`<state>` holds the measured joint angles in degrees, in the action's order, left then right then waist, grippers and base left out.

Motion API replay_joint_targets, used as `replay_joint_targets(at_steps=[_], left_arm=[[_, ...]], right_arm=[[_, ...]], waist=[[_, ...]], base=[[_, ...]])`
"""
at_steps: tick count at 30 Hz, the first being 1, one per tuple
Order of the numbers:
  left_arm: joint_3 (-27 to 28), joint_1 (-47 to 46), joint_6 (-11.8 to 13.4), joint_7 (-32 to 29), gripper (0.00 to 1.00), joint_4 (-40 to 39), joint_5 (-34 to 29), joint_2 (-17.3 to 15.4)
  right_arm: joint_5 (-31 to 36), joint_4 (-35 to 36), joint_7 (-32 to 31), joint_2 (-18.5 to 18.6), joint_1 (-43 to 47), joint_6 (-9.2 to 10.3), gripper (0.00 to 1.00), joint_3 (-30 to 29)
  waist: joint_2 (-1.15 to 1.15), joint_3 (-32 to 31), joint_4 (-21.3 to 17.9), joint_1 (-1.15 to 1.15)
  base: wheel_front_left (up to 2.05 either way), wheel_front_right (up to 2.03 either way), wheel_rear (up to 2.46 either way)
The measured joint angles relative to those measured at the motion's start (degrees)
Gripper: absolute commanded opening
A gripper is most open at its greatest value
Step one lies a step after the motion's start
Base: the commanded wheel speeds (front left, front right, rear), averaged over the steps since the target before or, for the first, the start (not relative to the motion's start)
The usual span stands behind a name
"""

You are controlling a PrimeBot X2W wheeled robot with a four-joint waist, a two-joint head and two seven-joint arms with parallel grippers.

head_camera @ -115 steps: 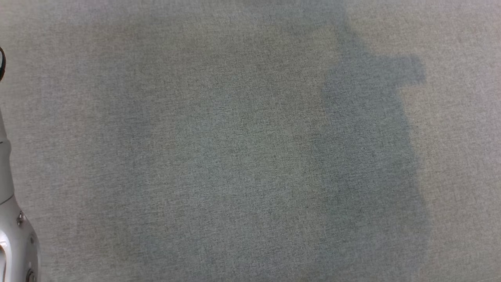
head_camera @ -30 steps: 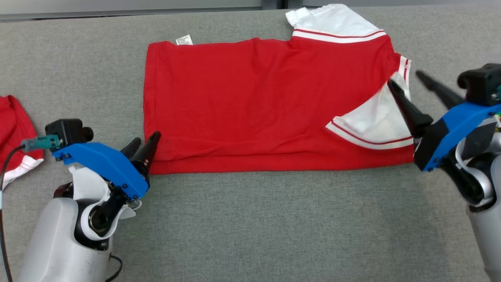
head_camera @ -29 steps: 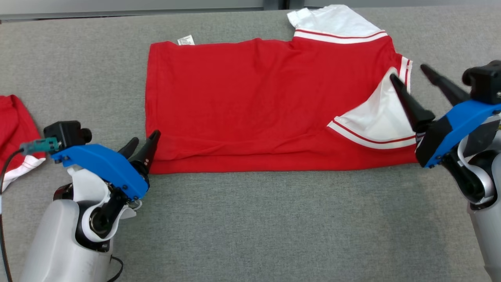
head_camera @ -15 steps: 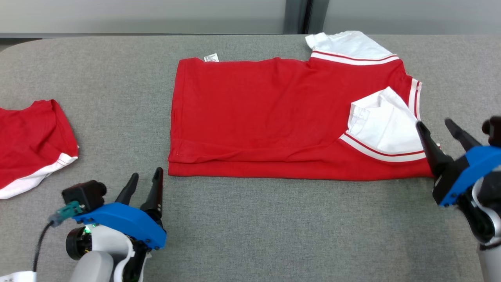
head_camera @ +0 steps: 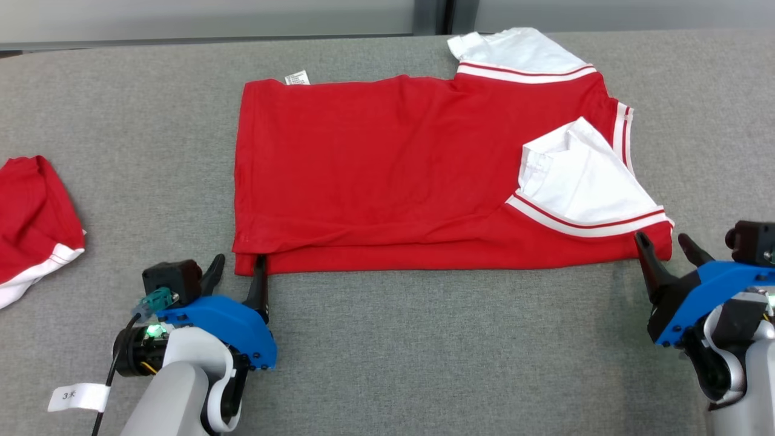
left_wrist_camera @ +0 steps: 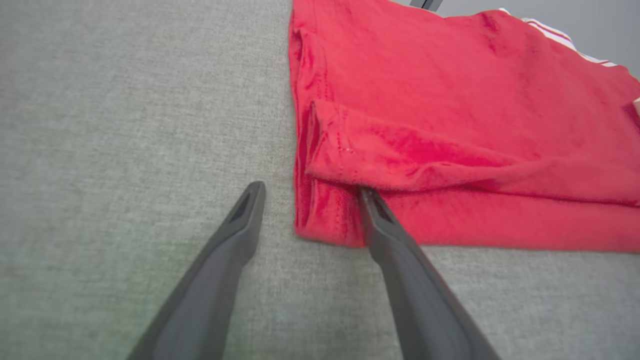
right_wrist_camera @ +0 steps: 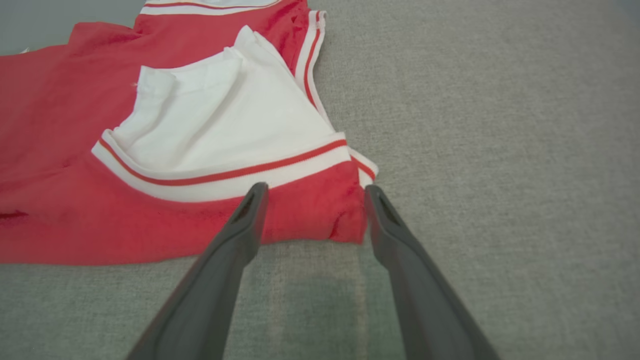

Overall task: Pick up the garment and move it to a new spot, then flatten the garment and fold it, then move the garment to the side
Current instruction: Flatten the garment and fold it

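The garment is a red shirt with white, red-striped sleeves, folded lengthwise and lying flat across the grey table. My left gripper stands open at its near left corner; in the left wrist view the corner of the garment lies between the spread fingers of the left gripper, the right one touching the folded hem. My right gripper stands open at the near right corner; in the right wrist view that corner of the garment sits between the tips of the right gripper. Neither grips the cloth.
A second red garment with white trim lies bunched at the table's left edge. The table's far edge runs along the top, with a pale wall behind. Bare grey table surface stretches between my two arms.
Both grippers have opened wide and let go of the garment, then drawn back and down to its near corners. The white sleeve is still turned back. The camera has shifted as well.
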<state>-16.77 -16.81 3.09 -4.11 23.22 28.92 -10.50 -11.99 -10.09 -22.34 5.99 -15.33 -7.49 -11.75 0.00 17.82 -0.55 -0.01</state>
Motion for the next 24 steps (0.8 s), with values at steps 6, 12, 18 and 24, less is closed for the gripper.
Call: replay_joint_targets(at_steps=[6, 12, 18, 24], left_arm=[[-0.2, -2.3, 1.4, 1.3, 1.00, 2.6, -1.4, -0.2], [-0.9, -3.5, 0.4, 0.8, 0.00, 4.0, -1.2, -0.2], [-2.2, -4.2, -1.1, 0.2, 0.00, 5.4, -0.7, 0.3], [-1.6, -2.0, -2.4, 0.4, 0.00, 3.8, 1.9, 0.5]], right_arm=[[2.6, -5.2, 2.5, -1.2, -4.1, 0.00, 1.00, -2.4], [3.7, -11.3, 2.7, -2.1, -6.8, 0.00, 1.00, -2.6], [4.4, -14.9, 3.6, -2.4, -8.2, -0.01, 0.00, -4.0], [2.5, -11.5, 4.1, -2.9, -5.7, 0.00, 0.00, -4.7]], waist=[[0.00, 1.3, -0.8, 0.00], [0.00, 2.1, -0.6, 0.01], [0.00, 1.9, -0.2, 0.00], [0.00, -0.4, 0.2, 0.01]], base=[[0.00, 0.00, 0.00], [0.00, 0.00, 0.00], [0.00, 0.00, 0.00], [0.00, 0.00, 0.00]])
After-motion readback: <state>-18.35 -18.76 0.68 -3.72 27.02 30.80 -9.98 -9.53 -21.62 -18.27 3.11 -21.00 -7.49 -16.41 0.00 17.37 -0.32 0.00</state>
